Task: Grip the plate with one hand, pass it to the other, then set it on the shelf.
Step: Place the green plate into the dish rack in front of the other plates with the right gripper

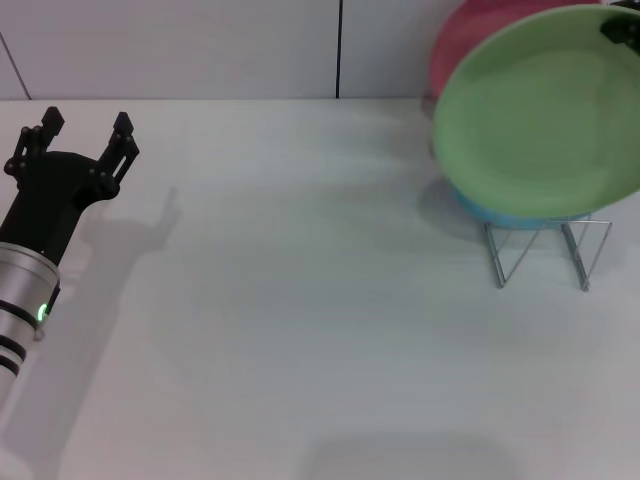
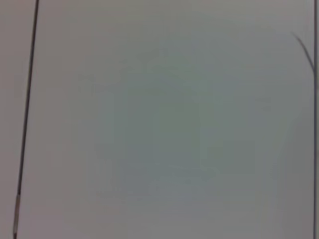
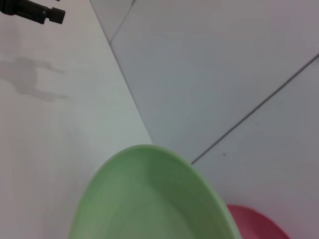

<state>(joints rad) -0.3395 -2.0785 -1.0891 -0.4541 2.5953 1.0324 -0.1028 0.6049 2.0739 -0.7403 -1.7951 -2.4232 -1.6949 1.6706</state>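
The light green plate [image 1: 540, 115] stands tilted at the far right, over the silver wire rack [image 1: 545, 250]. My right gripper [image 1: 622, 28] shows only as a black piece at the plate's upper rim, gripping it. The plate also fills the lower part of the right wrist view [image 3: 149, 199]. My left gripper [image 1: 86, 120], black on a white and silver arm with a green light, is open and empty at the far left, well apart from the plate. Its fingers [image 3: 35, 12] show far off in the right wrist view.
A light blue plate [image 1: 500, 212] sits in the rack behind the green plate's lower edge. A red plate [image 1: 470, 40] stands behind both and also shows in the right wrist view [image 3: 259, 221]. The white table [image 1: 300, 300] stretches between the arms. The left wrist view shows only a pale surface with a dark seam [image 2: 27, 114].
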